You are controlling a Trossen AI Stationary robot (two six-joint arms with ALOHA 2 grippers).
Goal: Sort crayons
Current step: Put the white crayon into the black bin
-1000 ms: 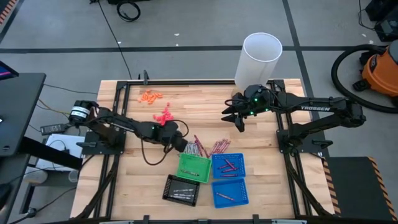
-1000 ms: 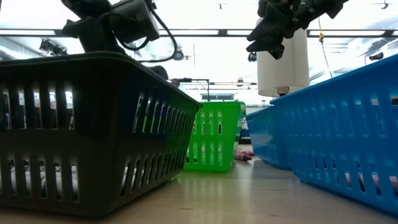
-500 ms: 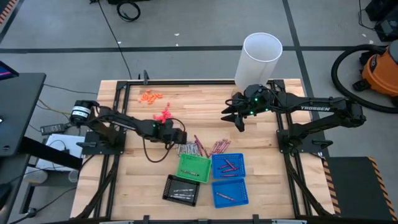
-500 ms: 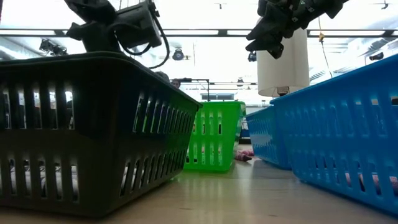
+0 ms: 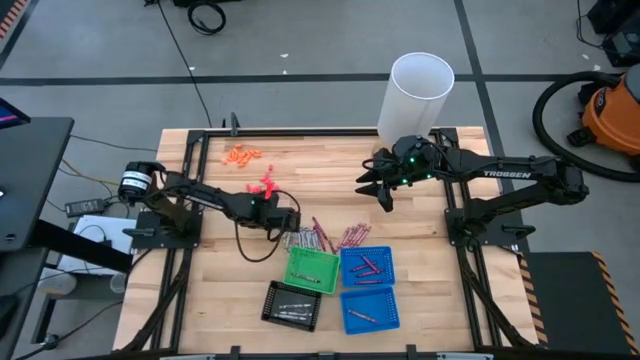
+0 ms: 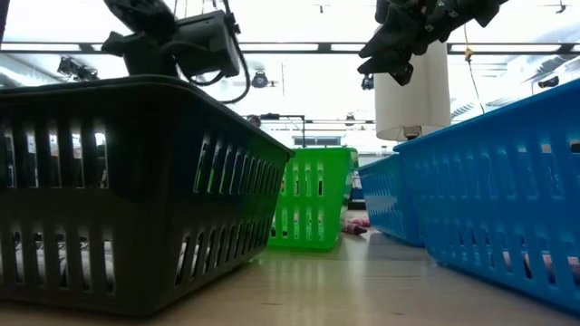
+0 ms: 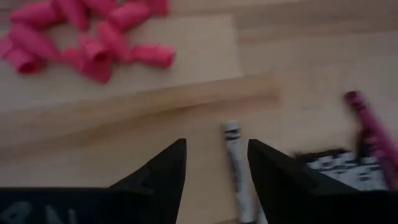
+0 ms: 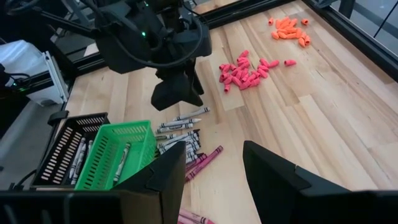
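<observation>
Left tool (image 5: pixel 291 222): my fingers stand wide apart and hold nothing; the tool hangs low over the worktop (image 5: pixel 420 230), just left of the loose crayons (image 5: pixel 325 238).
Nearest crayon (image 7: pixel 234 165): a grey-silver stick lies on the wood between my 2 left fingertips, untouched.
Right tool (image 5: pixel 383 197): spread wide, empty, raised over the far right of the worktop, well apart from the crayons.
Sorted crayons: some lie in the green tray (image 5: pixel 311 269), the black tray (image 5: pixel 291 304) and the 2 blue trays (image 5: pixel 368 288).

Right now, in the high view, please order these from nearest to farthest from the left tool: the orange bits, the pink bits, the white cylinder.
From the left tool:
1. Pink bits, just behind it, mid-table.
2. Orange bits, far edge, left.
3. White cylinder, far right corner.
</observation>
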